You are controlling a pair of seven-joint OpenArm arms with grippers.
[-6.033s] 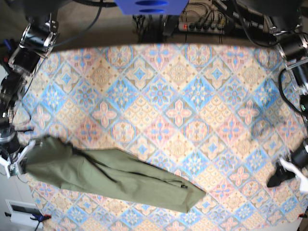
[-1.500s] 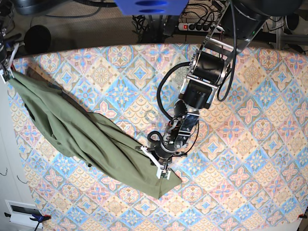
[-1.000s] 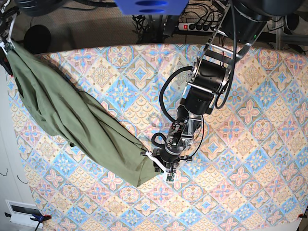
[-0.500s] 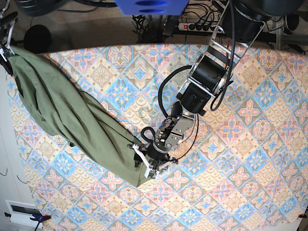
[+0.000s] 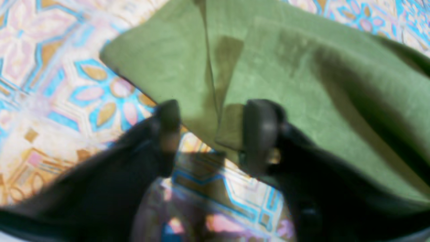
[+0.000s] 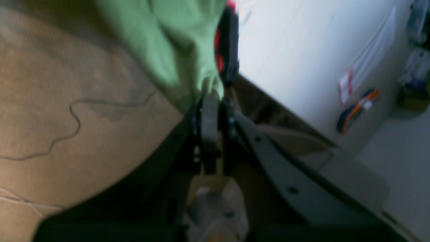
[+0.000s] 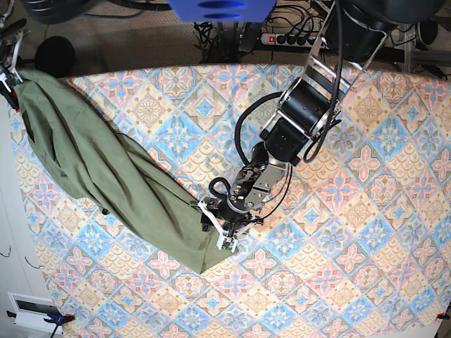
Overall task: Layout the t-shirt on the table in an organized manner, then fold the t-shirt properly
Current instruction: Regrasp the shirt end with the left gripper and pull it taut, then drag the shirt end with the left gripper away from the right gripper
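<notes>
t-shirt [image 5: 285,67] hem between left pincer [image 5: 210,134] jaws

The olive t-shirt [image 7: 106,179] lies bunched in a long diagonal band on the tile-print surface [image 7: 366,232], one end between the left gripper's [image 5: 208,134] spread jaws, the other pinched in the right gripper [image 6: 211,101].

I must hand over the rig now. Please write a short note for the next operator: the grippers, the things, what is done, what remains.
Right gripper: shut on the t-shirt at the far corner of the table.
Left gripper: open, its fingers either side of the shirt's near edge, nothing gripped.
T-shirt: a bunched diagonal band across the table.
Done: one end held.
Left: grip the near end, spread it flat, fold.
</notes>
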